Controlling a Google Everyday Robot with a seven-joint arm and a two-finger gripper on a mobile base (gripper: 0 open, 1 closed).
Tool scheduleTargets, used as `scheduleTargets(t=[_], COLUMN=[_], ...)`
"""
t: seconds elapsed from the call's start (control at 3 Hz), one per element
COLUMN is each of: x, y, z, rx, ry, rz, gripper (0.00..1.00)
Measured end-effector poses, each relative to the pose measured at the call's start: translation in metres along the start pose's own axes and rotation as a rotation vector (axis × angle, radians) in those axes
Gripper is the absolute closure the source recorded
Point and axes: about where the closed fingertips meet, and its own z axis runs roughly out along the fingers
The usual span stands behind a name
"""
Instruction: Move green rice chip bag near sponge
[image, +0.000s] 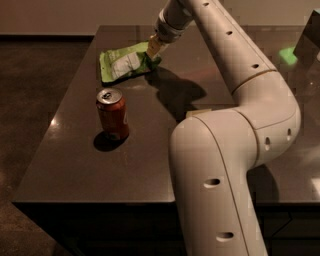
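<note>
Green rice chip bag (124, 63) is seen lying crumpled at the far left part of the dark worktop (75, 165), its white label panel turned upward and its right end drawn up slightly. That right end is pinched by the tool (154, 50), which is closed narrowly on the foil and is held low over the worktop, just at the bag's far right corner. The tool is carried by the white arm (235, 60), which is bent back from a thick near segment at the worktop's front edge. A red-orange soda can (112, 114) is stood upright nearer the front, apart from the bag and to the left of the arm, with its shadow thrown at its base.
</note>
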Motion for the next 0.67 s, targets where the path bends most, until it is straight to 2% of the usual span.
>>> scheduleTargets(t=[0.33,0.67], x=[0.006,0.028], y=[-0.001,-0.001], z=[-0.012,-0.042], rx=[-0.013,-0.022], ry=[-0.02,-0.037], rz=[0.001,-0.003], gripper=[0.95,1.0])
